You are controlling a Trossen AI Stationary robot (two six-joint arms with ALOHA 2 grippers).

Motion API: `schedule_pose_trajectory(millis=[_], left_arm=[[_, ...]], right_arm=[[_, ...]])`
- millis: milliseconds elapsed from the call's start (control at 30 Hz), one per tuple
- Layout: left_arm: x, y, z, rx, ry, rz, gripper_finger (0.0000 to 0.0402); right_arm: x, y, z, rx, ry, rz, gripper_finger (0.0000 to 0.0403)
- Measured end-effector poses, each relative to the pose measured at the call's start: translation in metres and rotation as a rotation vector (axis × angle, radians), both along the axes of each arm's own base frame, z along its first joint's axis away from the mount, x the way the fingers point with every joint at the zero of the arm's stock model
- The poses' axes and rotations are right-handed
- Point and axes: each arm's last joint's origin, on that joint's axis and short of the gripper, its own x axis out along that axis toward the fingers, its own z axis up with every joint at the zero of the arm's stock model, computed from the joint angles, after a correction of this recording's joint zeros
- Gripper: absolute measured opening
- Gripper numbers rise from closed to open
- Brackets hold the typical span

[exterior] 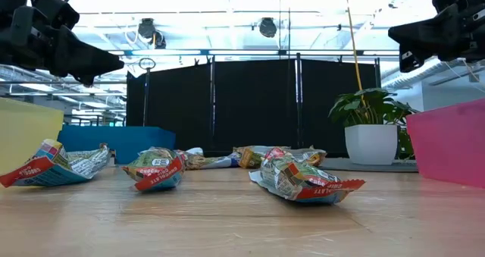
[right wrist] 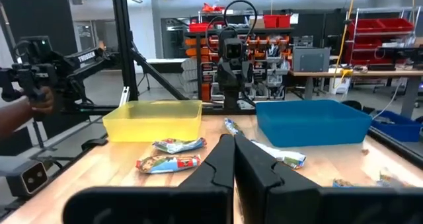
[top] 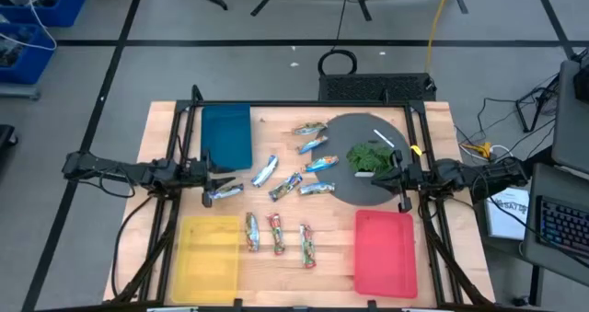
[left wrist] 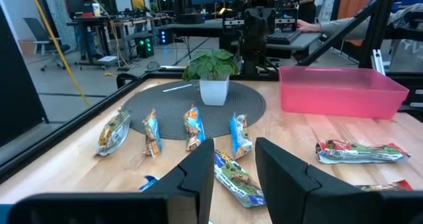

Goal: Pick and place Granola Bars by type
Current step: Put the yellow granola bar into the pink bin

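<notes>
item: silver-blue granola bar (top: 224, 191), lying on the desk near its left edge, between the blue tray (top: 226, 135) and the yellow tray (top: 209, 246). long axis runs roughly across the desk, slightly slanted.

relation to jaws: left gripper (top: 213, 181) sits right over this bar; jaws partly spread, well above it. the pads do not touch the foil. left arm is plainly the nearer one.

other arm: right gripper (top: 394, 176) hangs over the dark round mat (top: 353, 188) by the potted sprig (top: 367, 156), jaws pressed together, holding nothing.

remaining stock: further bars scattered mid-desk and along the near edge between the yellow tray and the red tray (top: 386, 253).

views compared: the overhead view gives the bar's place among the trays; the left wrist view shows a different bar (left wrist: 236, 176), farther off mid-desk, in the gap between the fingers (left wrist: 200, 171), running lengthwise out ahead of them.
</notes>
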Motion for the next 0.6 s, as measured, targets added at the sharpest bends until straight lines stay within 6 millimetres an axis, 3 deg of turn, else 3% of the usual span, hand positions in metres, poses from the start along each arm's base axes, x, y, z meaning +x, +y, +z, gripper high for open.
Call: schedule_pose_trajectory(millis=[167, 267, 400, 600], left_arm=[[0.000, 0.000, 0.000, 0.022, 0.002, 0.007, 0.0118], [0.000, 0.000, 0.000, -0.005, -0.001, 0.009, 0.0118], [0.000, 0.000, 0.000, -0.028, -0.003, 0.010, 0.0118], [0.000, 0.000, 0.000, -0.016, 0.000, 0.013, 0.0118]], right_arm=[[0.000, 0.000, 0.002, -0.004, -0.016, -0.003, 0.0000], [0.000, -0.005, 0.011, 0.090, -0.103, -0.166, 0.0000], [0.009, -0.009, -0.005, 0.058, 0.120, -0.365, 0.0000], [0.040, -0.008, 0.047, 0.007, 0.205, -0.443, 0.0023]])
